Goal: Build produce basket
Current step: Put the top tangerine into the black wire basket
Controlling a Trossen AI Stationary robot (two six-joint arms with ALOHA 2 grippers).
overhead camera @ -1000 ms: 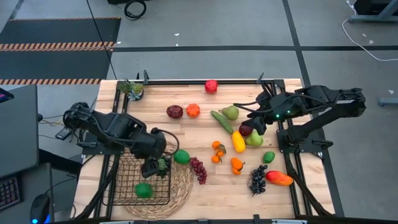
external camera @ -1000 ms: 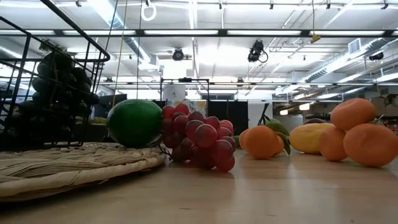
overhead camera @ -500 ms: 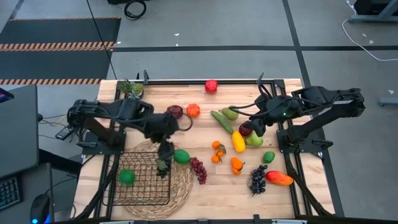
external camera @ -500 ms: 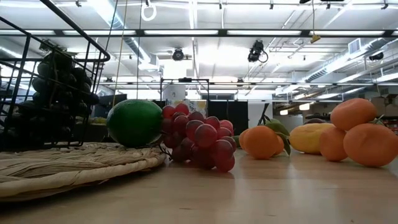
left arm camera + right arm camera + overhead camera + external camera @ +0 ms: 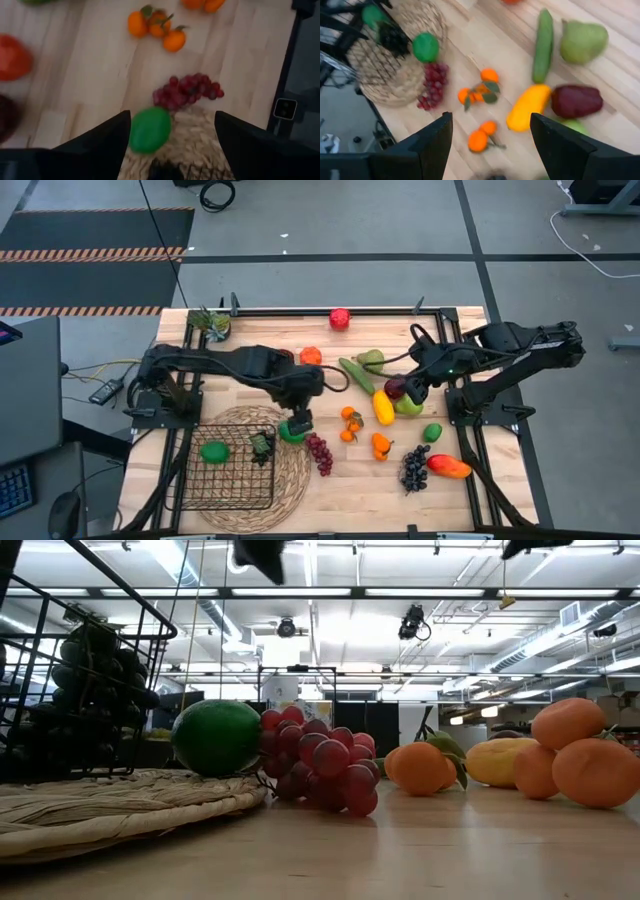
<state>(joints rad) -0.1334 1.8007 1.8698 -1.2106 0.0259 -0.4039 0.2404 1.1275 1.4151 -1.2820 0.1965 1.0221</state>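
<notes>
The left gripper (image 5: 298, 422) is hanging empty, jaws wide, over the green lime (image 5: 291, 431) beside the red grapes (image 5: 320, 452) on the mat's edge, outside the basket (image 5: 190, 470). A skewed closing risks rolling it away (round, smooth). The right gripper (image 5: 408, 392) is hovering open above the dark red fruit (image 5: 396, 388).

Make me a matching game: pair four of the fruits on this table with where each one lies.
Things:
1. lime
2. apple
3. mango
4. red grapes

Places:
A. at the table's far edge, alone
B. inside the basket
C. on the wood just beside the straw mat
D. next to the dark grapes, near the right arm's side

Pairs: 1-B, 2-A, 3-D, 4-C
</notes>
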